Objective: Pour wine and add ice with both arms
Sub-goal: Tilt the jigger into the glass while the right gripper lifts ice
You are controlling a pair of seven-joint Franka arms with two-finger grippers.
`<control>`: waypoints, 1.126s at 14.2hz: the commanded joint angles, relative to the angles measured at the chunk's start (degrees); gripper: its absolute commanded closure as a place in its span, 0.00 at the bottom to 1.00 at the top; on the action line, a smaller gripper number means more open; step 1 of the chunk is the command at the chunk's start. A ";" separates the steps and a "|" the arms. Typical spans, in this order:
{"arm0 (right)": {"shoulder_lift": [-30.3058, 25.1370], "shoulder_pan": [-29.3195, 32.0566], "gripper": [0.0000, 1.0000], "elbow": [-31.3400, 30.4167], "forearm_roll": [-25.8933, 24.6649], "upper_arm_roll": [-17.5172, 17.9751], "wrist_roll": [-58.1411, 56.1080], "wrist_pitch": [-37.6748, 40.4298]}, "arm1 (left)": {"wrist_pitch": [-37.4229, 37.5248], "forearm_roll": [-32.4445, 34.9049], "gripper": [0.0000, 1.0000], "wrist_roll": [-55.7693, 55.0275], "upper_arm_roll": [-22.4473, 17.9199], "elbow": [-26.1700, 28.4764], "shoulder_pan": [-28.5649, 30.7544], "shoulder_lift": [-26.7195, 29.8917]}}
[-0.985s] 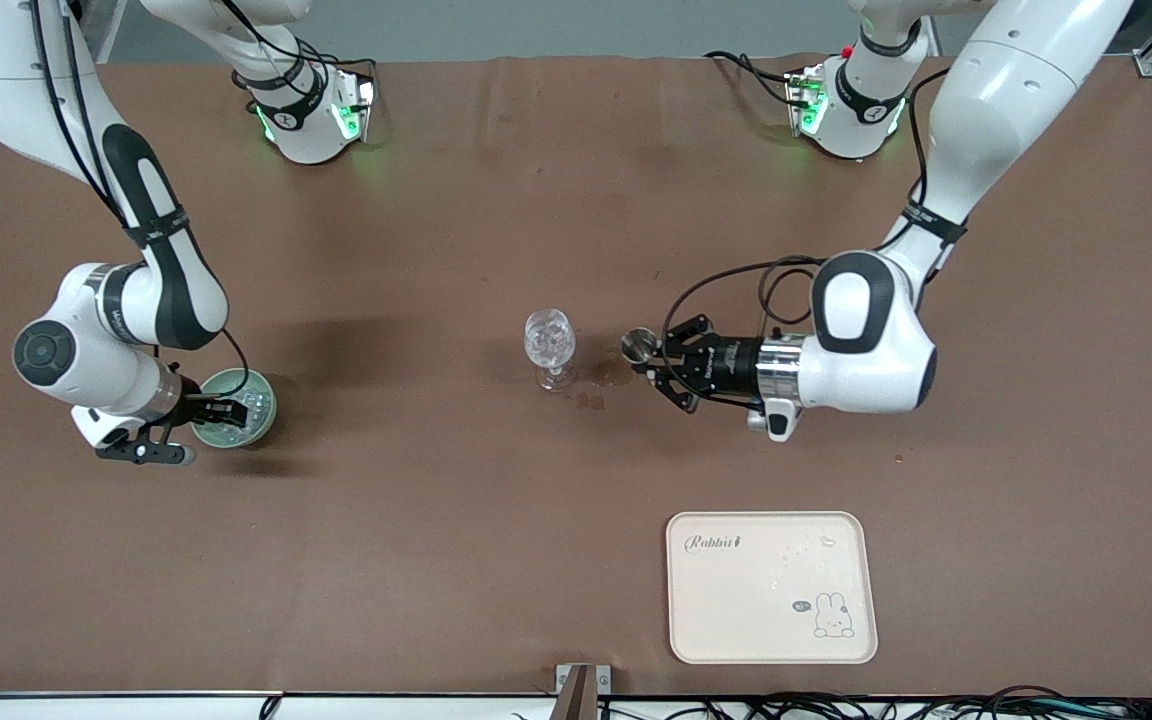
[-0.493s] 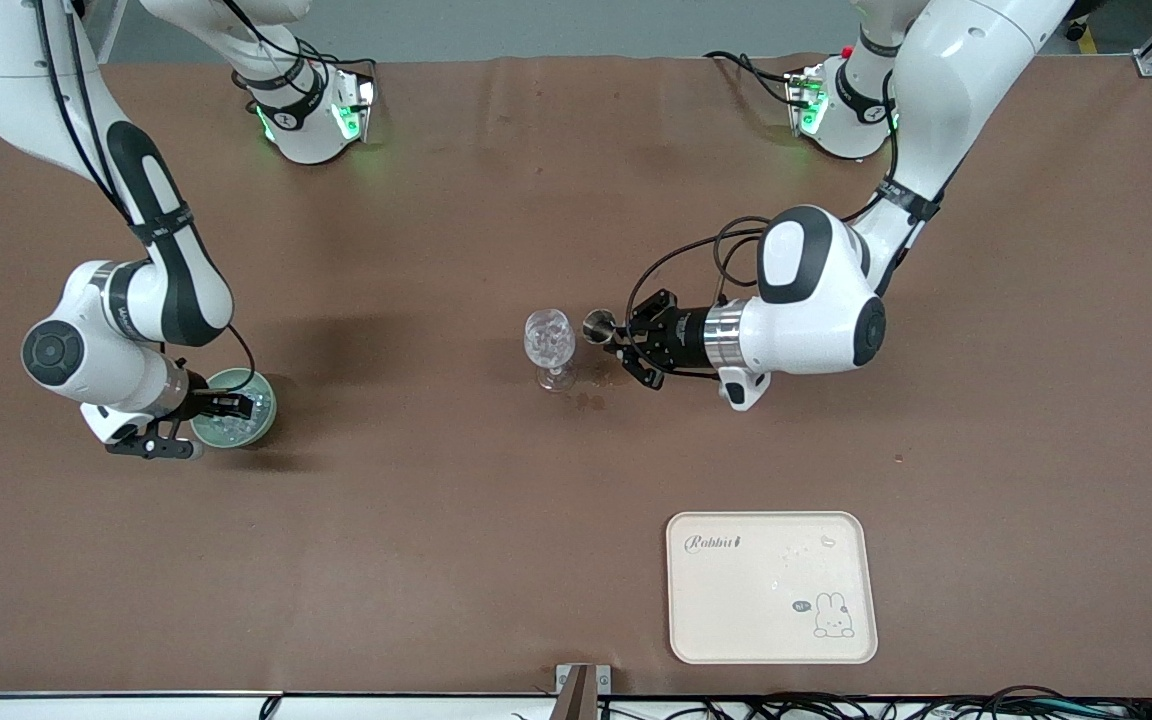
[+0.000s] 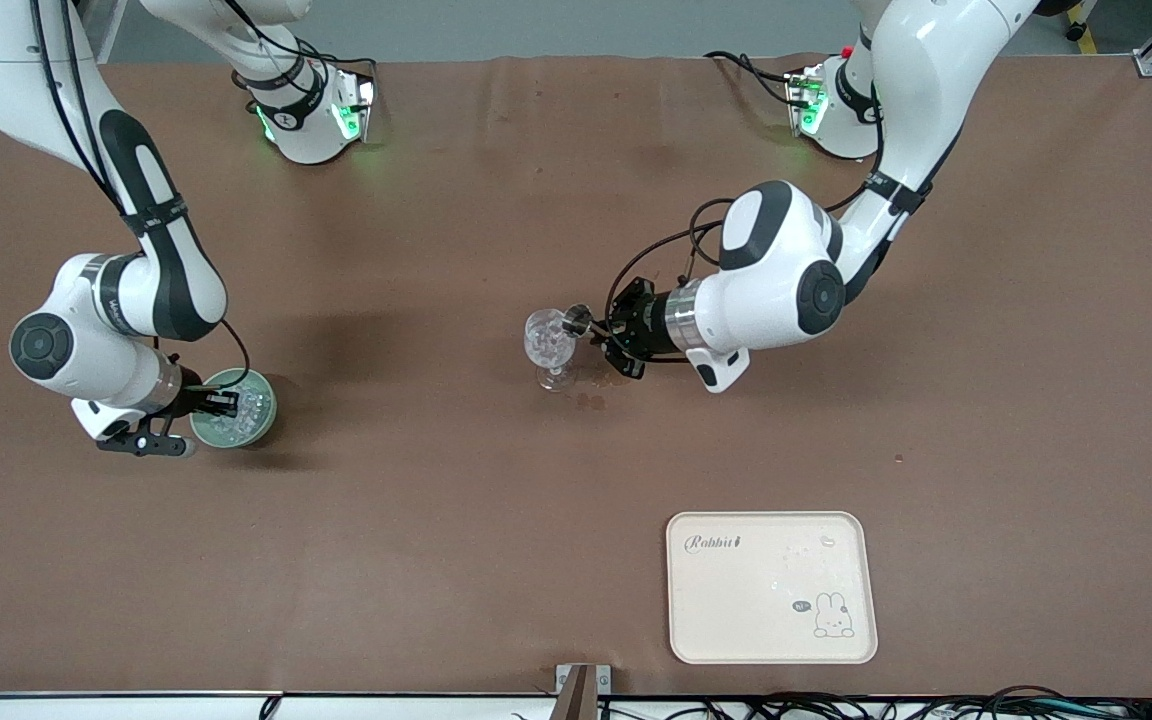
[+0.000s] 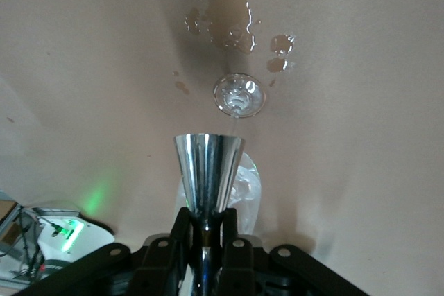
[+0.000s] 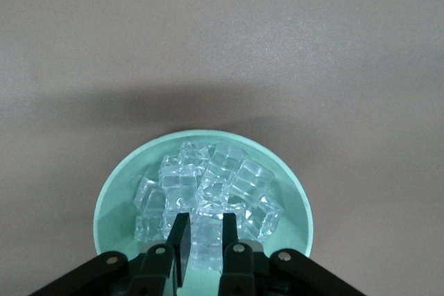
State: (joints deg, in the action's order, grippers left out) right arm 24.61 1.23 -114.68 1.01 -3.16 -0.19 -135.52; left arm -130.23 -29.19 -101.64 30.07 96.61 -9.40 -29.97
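A clear stemmed glass [image 3: 549,345] stands mid-table, and clear lumps seem to glint inside it. My left gripper [image 3: 604,333] is shut on the stem of a shiny metal measuring cup [image 4: 207,171]. The cup is held tilted in the air, its mouth at the glass's rim [image 4: 248,184]. Wine is out of view. Toward the right arm's end sits a pale green bowl [image 3: 258,421] heaped with ice [image 5: 215,178]. My right gripper [image 5: 203,223] reaches into that bowl [image 5: 114,202], its fingers still part open at the ice.
Wet spill spots [image 3: 591,400] mark the brown table cover beside the glass's foot, also in the left wrist view [image 4: 229,22]. A cream tray [image 3: 771,587] with a rabbit print lies nearer the front camera, toward the left arm's end.
The left arm has carried the metal cup sideways from beside the glass up to its rim. The right gripper's fingers have partly closed at the ice in the bowl.
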 commanded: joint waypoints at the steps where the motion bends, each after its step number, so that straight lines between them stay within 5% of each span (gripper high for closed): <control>1: -1.32 0.18 0.71 -1.60 0.66 0.17 0.54 -0.44 | -0.29 2.89 0.99 -3.21 -0.36 -0.10 -0.61 0.96; 16: -0.53 0.35 0.65 -2.03 0.66 0.17 0.54 -1.06 | -0.29 24.78 0.99 -22.98 -0.45 -2.12 -6.59 0.43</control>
State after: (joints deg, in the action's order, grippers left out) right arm 24.66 1.27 -115.36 1.01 -3.21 -0.14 -135.66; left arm -130.40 -6.71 -122.13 30.03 94.92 -14.88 -29.98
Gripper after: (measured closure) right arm 0.643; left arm 0.789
